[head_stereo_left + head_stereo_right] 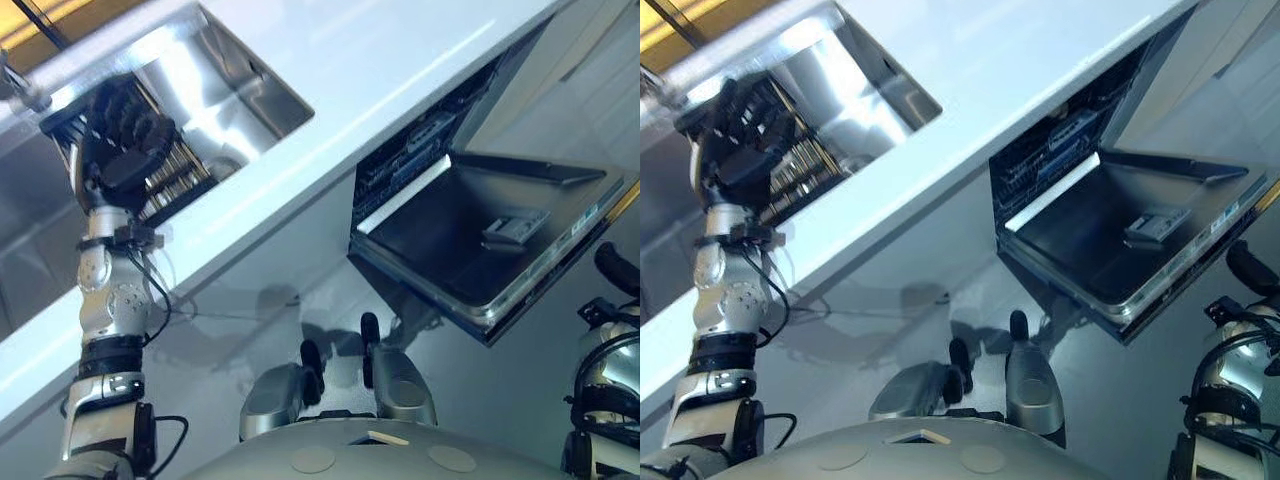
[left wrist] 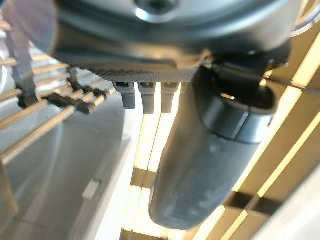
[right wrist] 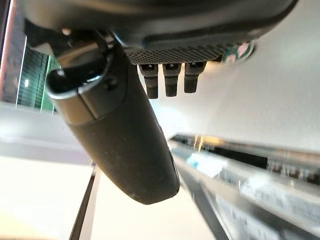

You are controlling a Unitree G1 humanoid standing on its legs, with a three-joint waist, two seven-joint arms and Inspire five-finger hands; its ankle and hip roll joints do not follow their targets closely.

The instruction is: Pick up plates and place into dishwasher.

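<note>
A: What is the biggest thing here?
B: The long white table [image 1: 400, 70]. A shiny sink [image 1: 235, 85] is set in it on the far left.
A: And the dishwasher [image 1: 480, 235]?
B: It sits under the table on the right, with its door dropped open.
A: Where are the plates?
B: I can't see any plates.
A: The hands?
B: The left hand [image 1: 125, 135] is over a rack [image 1: 180, 175] in the sink, fingers loose, holding nothing. The right hand [image 3: 125, 125] hangs low at the near right, relaxed and empty.
</note>
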